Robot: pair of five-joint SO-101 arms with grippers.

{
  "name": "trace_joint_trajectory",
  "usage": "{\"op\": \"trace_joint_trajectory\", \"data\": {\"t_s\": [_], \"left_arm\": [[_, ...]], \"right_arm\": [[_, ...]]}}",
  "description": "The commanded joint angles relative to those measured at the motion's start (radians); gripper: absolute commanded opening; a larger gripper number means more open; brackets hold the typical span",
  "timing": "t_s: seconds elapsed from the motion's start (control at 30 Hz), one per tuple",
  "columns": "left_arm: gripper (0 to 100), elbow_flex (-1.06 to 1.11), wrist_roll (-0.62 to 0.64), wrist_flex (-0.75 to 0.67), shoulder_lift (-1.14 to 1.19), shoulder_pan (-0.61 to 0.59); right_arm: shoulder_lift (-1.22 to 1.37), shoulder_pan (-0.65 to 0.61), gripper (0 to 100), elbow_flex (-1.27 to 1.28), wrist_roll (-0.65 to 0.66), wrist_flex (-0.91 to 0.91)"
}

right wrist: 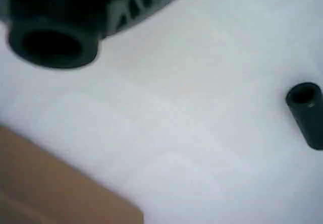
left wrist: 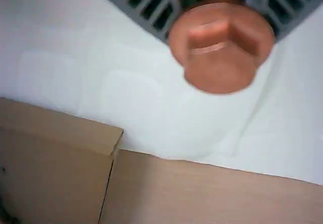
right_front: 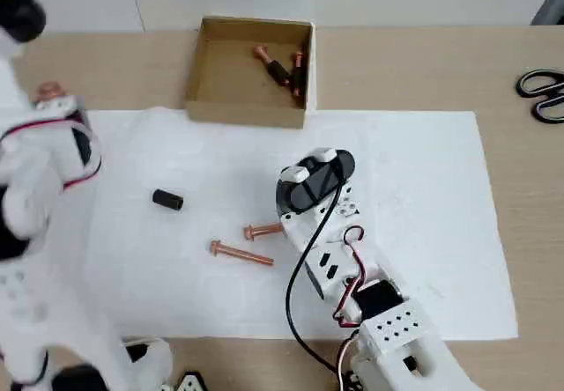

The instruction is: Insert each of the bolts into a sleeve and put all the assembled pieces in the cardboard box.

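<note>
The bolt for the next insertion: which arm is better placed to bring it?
Left, probably: the left gripper holds a bolt, while the right gripper holds a sleeve with its open end free.

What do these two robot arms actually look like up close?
Both arms are chunky white plastic shells with black motor blocks. The right arm carries a looping black cable, red wires and a block dotted with small holes. The left arm has a red wire too. Their fingers are ribbed grey.
</note>
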Motion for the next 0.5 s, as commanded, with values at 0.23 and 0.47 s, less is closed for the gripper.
{"op": "trace_joint_trajectory", "data": {"t_s": [0.23,0.47], "left_arm": [[1,0.271,0.012,-0.043,-0.269,0.023],[1,0.630,0.219,-0.417,-0.612,0.207]], "right_arm": [[-0.022,-0.007,0.5,-0.064,0.009,-0.028],[-0.024,-0.081,0.7,-0.040,0.003,-0.150]]}}
